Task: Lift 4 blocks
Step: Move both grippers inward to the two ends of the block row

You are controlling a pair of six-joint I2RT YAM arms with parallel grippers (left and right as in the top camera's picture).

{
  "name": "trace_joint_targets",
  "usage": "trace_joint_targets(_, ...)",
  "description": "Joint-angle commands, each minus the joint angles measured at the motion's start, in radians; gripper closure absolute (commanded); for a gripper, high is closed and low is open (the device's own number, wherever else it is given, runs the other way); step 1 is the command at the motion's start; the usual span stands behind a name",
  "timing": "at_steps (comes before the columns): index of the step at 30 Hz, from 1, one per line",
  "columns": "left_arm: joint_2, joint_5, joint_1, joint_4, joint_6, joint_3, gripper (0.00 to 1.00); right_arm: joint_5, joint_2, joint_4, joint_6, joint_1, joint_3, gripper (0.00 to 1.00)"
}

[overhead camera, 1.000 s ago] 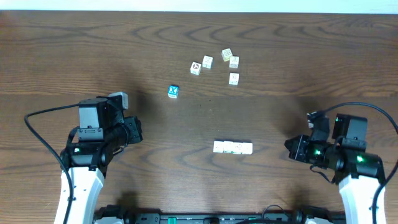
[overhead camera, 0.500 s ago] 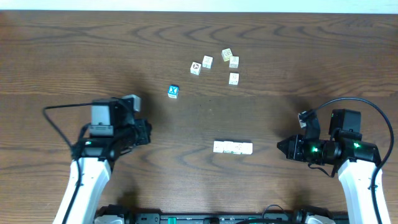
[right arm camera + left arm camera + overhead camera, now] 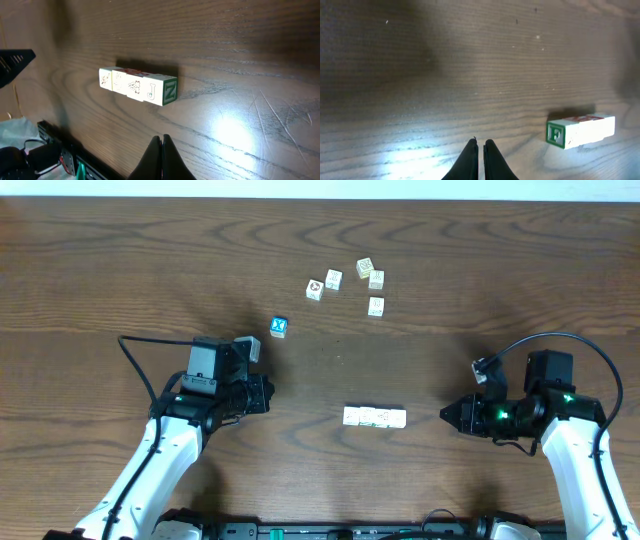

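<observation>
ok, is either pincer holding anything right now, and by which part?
Nothing is held. The left pincer and right pincer are both shut and empty, one on each side of the row of four blocks, clear of it.

Four cream wooden letter blocks lie flat on the table, set end to end in one straight row that runs from 9 to 3 o'clock, toward 5 o'clock of the table's middle. Green-framed letters mark the end faces: F at 9 o'clock, N at 3 o'clock.
</observation>
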Motion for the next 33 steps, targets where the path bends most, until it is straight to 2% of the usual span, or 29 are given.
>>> trace_joint_targets(1, 0.006, 0.006, -0.003, 0.013, -0.037, -0.002, 0.92, -0.032, 0.007, 0.003, -0.023, -0.01, -0.001, 0.99)
trace_joint_targets(12, 0.044, 0.01, -0.066, 0.056, -0.05, -0.002, 0.92, -0.019, 0.045, 0.013, -0.023, -0.012, -0.001, 0.99)
trace_joint_targets(26, 0.235, 0.05, -0.158, 0.21, -0.14, -0.002, 0.92, 0.035, 0.072, 0.045, -0.014, -0.034, -0.006, 0.99)
trace_joint_targets(33, 0.259, 0.05, -0.227, 0.218, -0.143, -0.002, 0.93, 0.126, 0.108, 0.089, 0.031, -0.033, -0.029, 0.99)
